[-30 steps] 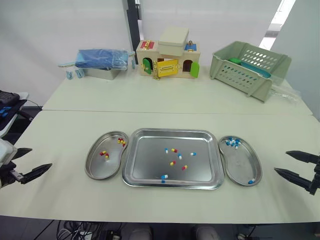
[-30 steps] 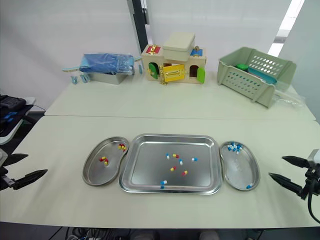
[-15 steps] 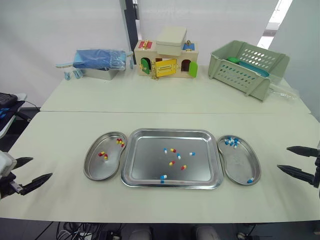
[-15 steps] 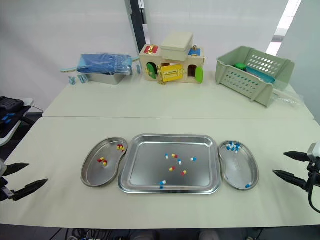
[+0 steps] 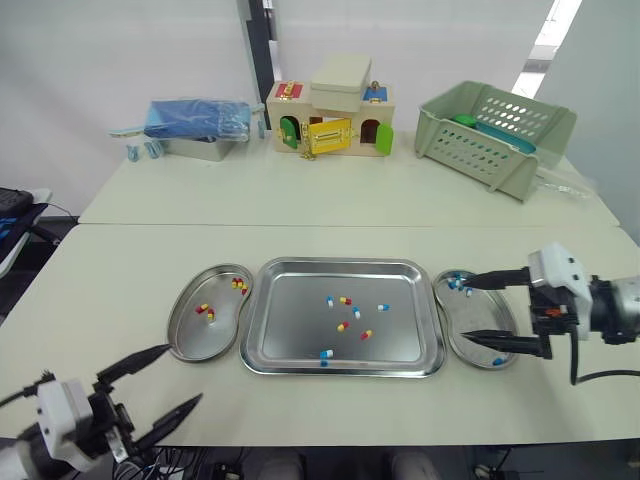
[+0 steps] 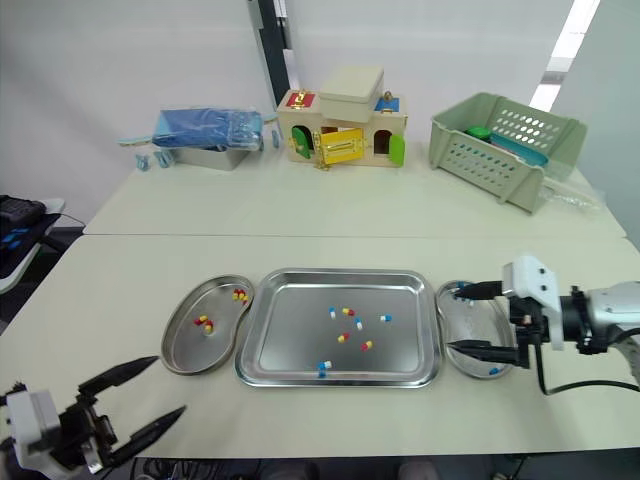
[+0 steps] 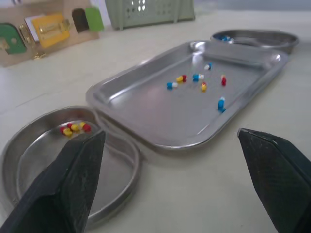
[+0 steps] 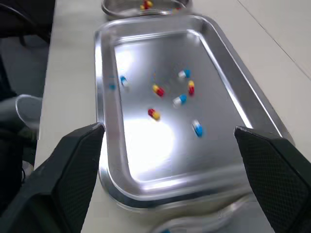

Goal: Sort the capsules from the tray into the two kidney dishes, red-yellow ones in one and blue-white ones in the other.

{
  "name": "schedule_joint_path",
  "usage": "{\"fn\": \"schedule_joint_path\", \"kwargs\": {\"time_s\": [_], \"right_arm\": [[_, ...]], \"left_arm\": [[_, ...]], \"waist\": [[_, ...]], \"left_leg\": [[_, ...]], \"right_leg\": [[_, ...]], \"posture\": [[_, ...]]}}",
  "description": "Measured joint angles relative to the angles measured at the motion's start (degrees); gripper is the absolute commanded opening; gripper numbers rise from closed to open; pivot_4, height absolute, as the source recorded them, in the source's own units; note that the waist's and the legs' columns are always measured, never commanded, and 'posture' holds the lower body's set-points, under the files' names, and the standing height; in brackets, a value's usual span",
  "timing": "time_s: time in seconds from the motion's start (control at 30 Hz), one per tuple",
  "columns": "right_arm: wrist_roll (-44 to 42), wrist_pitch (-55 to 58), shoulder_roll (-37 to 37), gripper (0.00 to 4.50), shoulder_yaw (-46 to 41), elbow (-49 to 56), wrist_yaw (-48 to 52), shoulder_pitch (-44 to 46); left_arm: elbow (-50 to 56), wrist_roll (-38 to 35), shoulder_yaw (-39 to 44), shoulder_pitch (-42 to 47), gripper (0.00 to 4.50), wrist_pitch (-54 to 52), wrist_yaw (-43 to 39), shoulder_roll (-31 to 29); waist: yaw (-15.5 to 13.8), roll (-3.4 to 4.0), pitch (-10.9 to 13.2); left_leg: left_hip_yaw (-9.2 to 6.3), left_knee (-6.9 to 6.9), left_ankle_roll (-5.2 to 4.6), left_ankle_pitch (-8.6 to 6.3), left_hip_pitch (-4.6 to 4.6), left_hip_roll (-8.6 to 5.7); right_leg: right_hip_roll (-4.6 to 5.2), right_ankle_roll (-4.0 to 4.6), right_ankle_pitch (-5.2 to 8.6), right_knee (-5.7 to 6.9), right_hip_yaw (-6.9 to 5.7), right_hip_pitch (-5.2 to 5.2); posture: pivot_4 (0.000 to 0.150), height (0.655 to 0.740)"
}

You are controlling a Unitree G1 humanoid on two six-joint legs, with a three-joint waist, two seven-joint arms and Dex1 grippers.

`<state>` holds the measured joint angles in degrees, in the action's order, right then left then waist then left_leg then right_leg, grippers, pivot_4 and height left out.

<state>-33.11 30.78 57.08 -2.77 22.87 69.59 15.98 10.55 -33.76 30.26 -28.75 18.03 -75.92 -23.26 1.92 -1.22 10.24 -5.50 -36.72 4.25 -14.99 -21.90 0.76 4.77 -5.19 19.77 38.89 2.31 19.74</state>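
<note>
Partway done: red-yellow capsules [image 5: 240,285] lie in the left kidney dish [image 5: 190,335], blue-white capsules [image 5: 498,361] in the right kidney dish [image 5: 449,330]; about seven lie unsorted in the tray [image 5: 290,330]; left pincer [image 5: 184,373] and right pincer [image 5: 467,310] both spread apart, empty; the right hangs over its dish.

Right dish [image 5: 492,312]: my right gripper [image 5: 467,310] hangs over it, spread fingers [image 5: 500,279] crossing both ends.
Blue-white capsules [image 5: 458,287]: under the upper finger, too small for me to count.
Left dish [image 8: 114,9]: far ahead of the right fingers, cut by the frame.
Grey blur [image 8: 26,111]: beside one right finger; I can't identify it.
</note>
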Motion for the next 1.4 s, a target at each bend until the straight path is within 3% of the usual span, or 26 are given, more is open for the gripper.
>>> {"fn": "schedule_joint_path", "kwargs": {"time_s": [0.17, 0.3, 0.47, 0.7, 0.8, 0.9, 1.4], "right_arm": [[6.7, 5.4, -6.6, 4.50, 15.2, -2.4, -2.0, 14.0], [13.3, 7.0, -16.8, 4.50, 26.2, -8.1, -3.7, 23.8], [18.8, 6.9, -24.3, 4.50, 33.4, -15.1, -4.2, 29.3], [23.8, 5.6, -27.7, 4.50, 39.4, -16.5, -2.3, 31.8], [26.0, 4.8, -29.1, 3.91, 41.7, -16.4, -2.0, 32.0], [27.9, 3.9, -30.0, 2.89, 43.4, -16.5, -1.7, 32.1], [36.6, 0.1, -33.4, 2.89, 47.3, -22.0, -0.9, 32.9]], "left_arm": [[0.7, 0.9, -5.0, -3.3, 4.48, 6.6, 0.4, 4.0], [0.8, 1.3, -9.6, -4.8, 4.48, 11.2, 1.4, 6.1], [0.3, 1.3, -12.9, -6.1, 4.48, 16.5, 2.0, 7.3], [0.3, 2.2, -15.7, -7.7, 4.48, 19.8, 5.3, 7.8], [0.3, 2.5, -17.0, -9.3, 4.50, 20.9, 5.9, 7.8], [0.2, 2.6, -17.4, -9.8, 4.50, 21.4, 6.8, 7.7], [0.2, 3.1, -18.6, -11.1, 4.50, 22.5, 10.3, 5.4]], "waist": [[0.5, 0.08, 0.0], [1.9, 0.08, 0.0], [1.9, 0.10, 0.0], [2.7, 0.11, 0.0], [2.6, 0.10, 0.0], [2.3, 0.10, 0.0], [2.1, 0.10, 0.0]], "left_leg": [[0.12, 0.00, -0.01, -0.03, -0.01, -0.03], [0.36, 0.00, -0.15, -0.13, -0.10, -0.05], [0.36, -0.01, -0.20, -0.16, -0.28, -0.09], [0.35, -0.01, -0.21, -0.18, -0.27, -0.09], [0.10, -0.02, -0.21, -0.17, -0.27, -0.07], [-0.01, -0.12, -0.21, -0.17, -0.27, -0.07], [-0.04, -0.13, -0.21, -0.17, -0.27, -0.07]], "right_leg": [[0.01, -0.01, -0.01, -0.03, 0.14, 0.10], [0.07, -0.06, -0.04, -0.07, 0.37, 0.32], [0.14, -0.06, -0.04, -0.14, 0.31, 0.50], [0.14, -0.06, -0.04, -0.08, 0.32, 0.51], [0.07, -0.04, -0.03, 0.04, 0.14, 0.51], [0.03, -0.04, -0.03, 0.10, 0.08, 0.46], [0.01, -0.04, -0.03, 0.08, 0.07, 0.47]], "posture": [[0.150, 0.7400], [0.150, 0.7400], [0.150, 0.7400], [0.150, 0.7400], [0.150, 0.7400], [0.150, 0.7400], [0.150, 0.7400]]}}
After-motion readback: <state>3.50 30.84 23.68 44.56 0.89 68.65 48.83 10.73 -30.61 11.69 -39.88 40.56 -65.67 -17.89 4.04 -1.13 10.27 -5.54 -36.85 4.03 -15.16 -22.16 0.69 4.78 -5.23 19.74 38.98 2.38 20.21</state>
